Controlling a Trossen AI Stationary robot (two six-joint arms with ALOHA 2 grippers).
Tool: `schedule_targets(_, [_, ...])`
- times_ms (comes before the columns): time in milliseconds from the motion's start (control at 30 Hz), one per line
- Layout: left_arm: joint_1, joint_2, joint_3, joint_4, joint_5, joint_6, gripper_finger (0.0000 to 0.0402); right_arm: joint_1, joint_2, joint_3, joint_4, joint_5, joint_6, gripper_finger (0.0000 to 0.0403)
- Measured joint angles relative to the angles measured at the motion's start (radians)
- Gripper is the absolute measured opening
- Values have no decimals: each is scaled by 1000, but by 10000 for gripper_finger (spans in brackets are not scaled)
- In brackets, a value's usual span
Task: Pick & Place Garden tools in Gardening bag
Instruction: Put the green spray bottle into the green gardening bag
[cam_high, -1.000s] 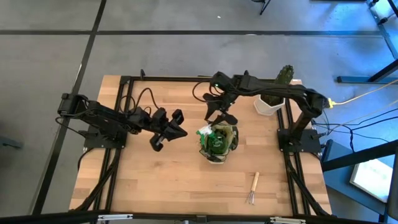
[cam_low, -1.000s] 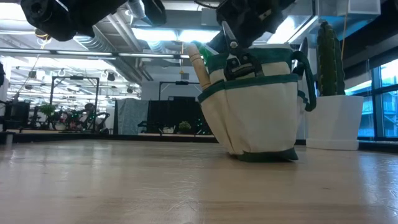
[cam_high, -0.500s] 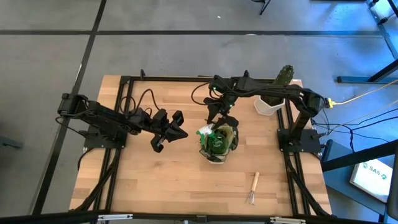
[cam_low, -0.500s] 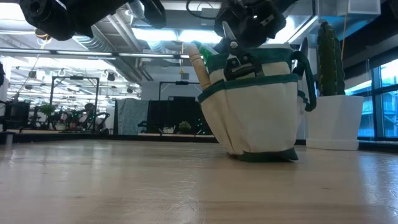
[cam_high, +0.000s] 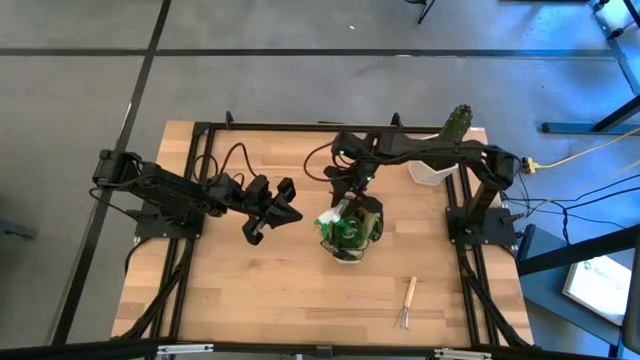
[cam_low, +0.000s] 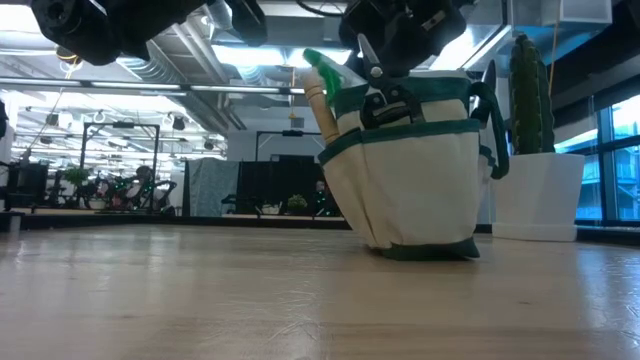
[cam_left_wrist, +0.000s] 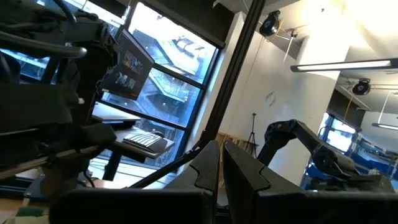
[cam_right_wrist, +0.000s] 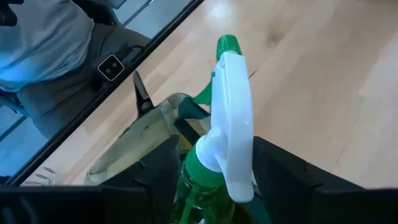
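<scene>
Right gripper (cam_high: 352, 196) hung over gardening bag (cam_high: 352, 226), 2 fingers open around neck of green spray bottle (cam_right_wrist: 222, 149), bottle partly down inside bag at mid-table; wooden handle (cam_low: 319, 105) poked from bag; hand fork (cam_high: 408, 301) lay on table toward front edge; left gripper (cam_high: 285, 213) closed, raised left of bag

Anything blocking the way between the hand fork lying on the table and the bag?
Nothing visible does. The hand fork lies alone on bare wood near the table's front, and the stretch between it and the bag is open. The right gripper hangs over the bag around the spray bottle.
</scene>
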Motion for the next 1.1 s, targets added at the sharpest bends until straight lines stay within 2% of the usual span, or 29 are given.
schedule_targets(133, [0,0,0,0,0,0,15,18,0,0,0,22,47,197])
schedule_targets(300, [0,0,0,0,0,0,15,33,0,0,11,200,117,197])
schedule_targets(400, [0,0,0,0,0,0,15,32,0,0,32,260,176,197])
schedule_targets(633, [0,0,0,0,0,0,15,31,-1,0,41,268,207,169])
schedule_targets(967, [0,0,0,0,0,1,15,30,-2,1,8,259,212,57])
schedule_targets(1100, [0,0,0,0,1,1,15,30,-3,3,-19,260,235,51])
